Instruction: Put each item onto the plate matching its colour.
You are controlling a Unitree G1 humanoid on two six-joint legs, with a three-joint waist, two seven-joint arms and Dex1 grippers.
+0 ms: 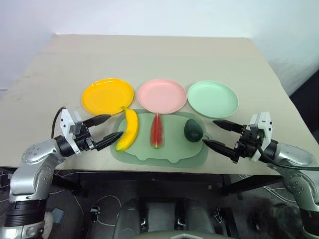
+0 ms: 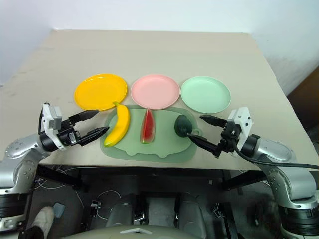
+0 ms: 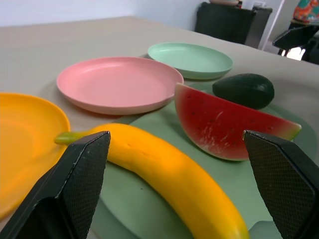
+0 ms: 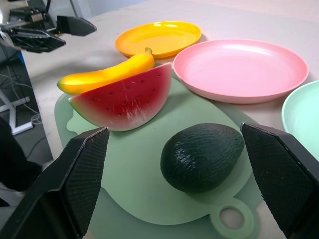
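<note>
Fingers [image 1: 102,119] toward lengthwise banana [image 1: 128,129]

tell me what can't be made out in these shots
- Avocado: its underside, resting on the mat, head views.
- Watermelon wedge: its far face, left wrist view.
- Banana: its near end, cut off by the frame edge, left wrist view.

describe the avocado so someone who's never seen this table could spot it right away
On the beige table, find the pale green mat in front of three round plates. The avocado lies at the mat's right end, nearest the right gripper. It alone is dark green and egg-shaped, unlike the yellow banana and red watermelon wedge.
</note>
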